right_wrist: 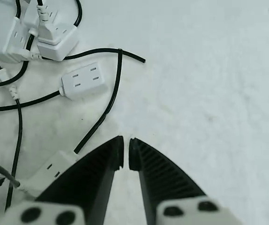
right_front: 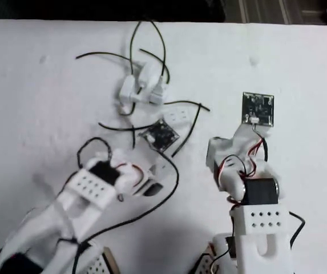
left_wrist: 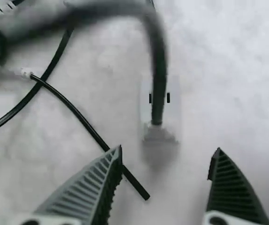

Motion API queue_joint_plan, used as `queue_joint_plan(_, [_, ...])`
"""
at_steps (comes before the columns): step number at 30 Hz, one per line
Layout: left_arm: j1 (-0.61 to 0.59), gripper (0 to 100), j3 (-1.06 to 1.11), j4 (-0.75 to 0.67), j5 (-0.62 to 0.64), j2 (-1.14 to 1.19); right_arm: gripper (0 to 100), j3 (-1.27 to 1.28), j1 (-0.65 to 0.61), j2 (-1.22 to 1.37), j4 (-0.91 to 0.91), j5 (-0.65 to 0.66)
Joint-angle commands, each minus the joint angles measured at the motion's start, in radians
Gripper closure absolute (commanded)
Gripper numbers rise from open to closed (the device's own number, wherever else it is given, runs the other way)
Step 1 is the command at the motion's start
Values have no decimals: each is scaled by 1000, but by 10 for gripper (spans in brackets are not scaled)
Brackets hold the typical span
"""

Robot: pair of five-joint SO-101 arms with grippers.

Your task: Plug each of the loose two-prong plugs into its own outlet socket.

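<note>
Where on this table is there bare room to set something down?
Bare table lies left of the outlet cluster in the high view, and in the strip right of the right arm. The middle is crowded: black cables sprawl from that cluster to the left arm.

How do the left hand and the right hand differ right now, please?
The left hand is open, its fingers wide apart; the right hand is shut, fingertips almost touching. A black cable ends just beyond the left hand's gap; the white outlet socket near the right hand lies off its line. Both are empty, with dark ribbed fingers.
</note>
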Motion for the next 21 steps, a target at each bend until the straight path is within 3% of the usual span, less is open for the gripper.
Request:
queue_joint_plan(1, [10, 706, -87, -46, 17, 125, 975, -8, 12, -10, -19, -11])
queue_joint_plan(5, [12, 718, -160, -48, 26, 232, 975, -8, 12, -10, -19, -11])
queue_joint_plan(12, [12, 871, -224, -54, 80, 321, 975, -6, 12, -10, -19, -11])
queue_joint_plan(17, [39, 976, -207, -37, 80, 269, 975, -6, 12, -10, -19, -11])
queue_joint_plan(21, [90, 978, -204, 46, 78, 142, 975, -6, 12, -10, -16, -11])
